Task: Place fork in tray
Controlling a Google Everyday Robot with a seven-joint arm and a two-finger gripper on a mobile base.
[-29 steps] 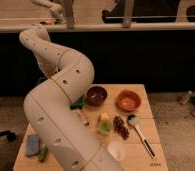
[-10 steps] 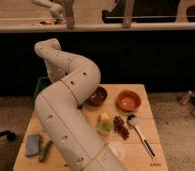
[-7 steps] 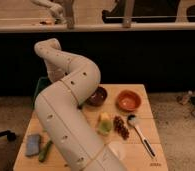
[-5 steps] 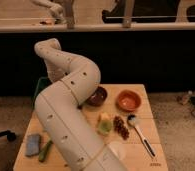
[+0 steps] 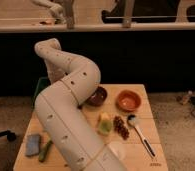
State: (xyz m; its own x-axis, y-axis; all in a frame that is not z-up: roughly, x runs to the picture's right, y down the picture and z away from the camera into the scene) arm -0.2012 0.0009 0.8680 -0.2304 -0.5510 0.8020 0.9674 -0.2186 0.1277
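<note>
My white arm rises from the bottom of the camera view, bends at the elbow and reaches down at the table's back left. My gripper (image 5: 55, 78) is at the arm's far end, low over the green tray (image 5: 39, 89), and is mostly hidden behind the arm. Only the tray's left wall shows beside the arm. The fork is hidden; I cannot tell whether it is in the gripper or in the tray.
On the wooden table (image 5: 141, 152) are a dark brown bowl (image 5: 97, 96), an orange bowl (image 5: 128, 100), a black-handled utensil with a white head (image 5: 140, 133), a pale fruit (image 5: 105, 123), a dark cluster (image 5: 121, 127), a blue sponge (image 5: 33, 144) and a white round object (image 5: 115, 149).
Since 2.9 s ago the forearm has swung right and down over the tray, uncovering the tray's left wall. Over the last second nothing has visibly moved.
</note>
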